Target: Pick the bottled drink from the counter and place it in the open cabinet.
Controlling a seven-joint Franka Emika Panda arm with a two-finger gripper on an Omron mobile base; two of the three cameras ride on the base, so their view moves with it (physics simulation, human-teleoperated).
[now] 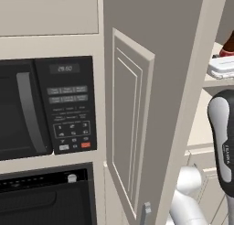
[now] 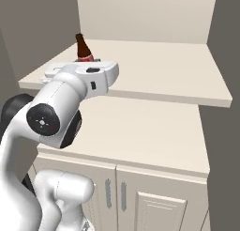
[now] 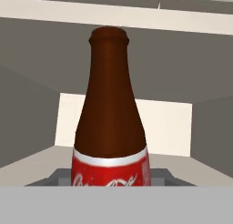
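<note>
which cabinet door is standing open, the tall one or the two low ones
The tall door beside the microwave stands open, swung out edge-on. The two low doors under the counter sit flush and closed.

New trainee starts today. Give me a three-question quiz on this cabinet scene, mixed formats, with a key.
1. True or false: the bottled drink stands upright.
2. Multiple choice: the bottle's label is A) green, B) red, C) blue.
3. Fill in: the black microwave sits beside the cabinet door, on its ____ in the left base view.

Key: 1 true. 2 B. 3 left. Extra note: the end effector is at the bottled drink above the shelf of the open cabinet.
</note>
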